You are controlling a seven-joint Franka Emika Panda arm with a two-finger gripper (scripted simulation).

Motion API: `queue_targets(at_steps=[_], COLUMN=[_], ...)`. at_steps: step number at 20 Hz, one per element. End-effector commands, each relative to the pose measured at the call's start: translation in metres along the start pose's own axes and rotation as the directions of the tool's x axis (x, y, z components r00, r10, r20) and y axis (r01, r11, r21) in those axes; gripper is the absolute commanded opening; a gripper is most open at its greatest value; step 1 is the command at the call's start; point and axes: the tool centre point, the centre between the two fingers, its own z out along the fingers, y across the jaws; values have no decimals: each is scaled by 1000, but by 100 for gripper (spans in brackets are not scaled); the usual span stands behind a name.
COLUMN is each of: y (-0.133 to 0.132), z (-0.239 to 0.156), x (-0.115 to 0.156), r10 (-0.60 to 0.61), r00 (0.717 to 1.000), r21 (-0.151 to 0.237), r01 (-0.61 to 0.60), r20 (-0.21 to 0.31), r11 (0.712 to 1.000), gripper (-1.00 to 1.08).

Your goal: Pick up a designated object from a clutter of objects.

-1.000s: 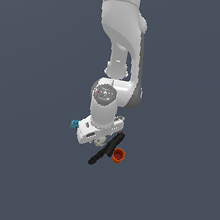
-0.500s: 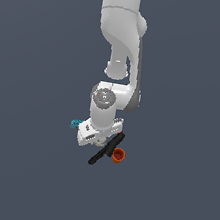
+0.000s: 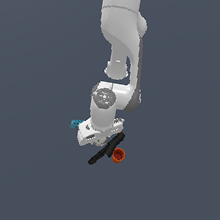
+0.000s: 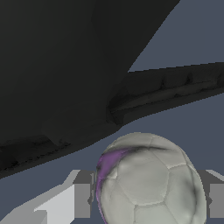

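White Franka arm descends from the top of the exterior view, its wrist bent downward over the dark floor. The gripper points at the floor, one finger on each side of the ball, apparently touching it.

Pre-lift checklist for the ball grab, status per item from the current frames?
1. Ball sits between the gripper's two fingers: ok, one pad shows on each side in the wrist view.
2. Pads in firm contact with the ball: cannot tell, the contact lines are not clear.
3. Long black tool clear of the fingers: ok, it lies beyond the ball, apart from the pads.
4. Small orange cup clear of the gripper: ok, it sits at the tool's far side in the exterior view.
5. Teal studded block clear: cannot tell, the arm hides most of it.
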Motion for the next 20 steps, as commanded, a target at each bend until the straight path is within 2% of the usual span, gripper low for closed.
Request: queue_targets(at_steps=[1, 10, 20], y=[-1, -14, -42], z=[-4, -49, -150], x=[1, 11, 34], r10=[0, 0, -1], r00=[1000, 1000, 1000], r21=[-1, -1, -1], r01=[0, 0, 1], r20=[-1, -1, -1], r11=[1000, 1000, 1000], gripper=[-100, -100, -100])
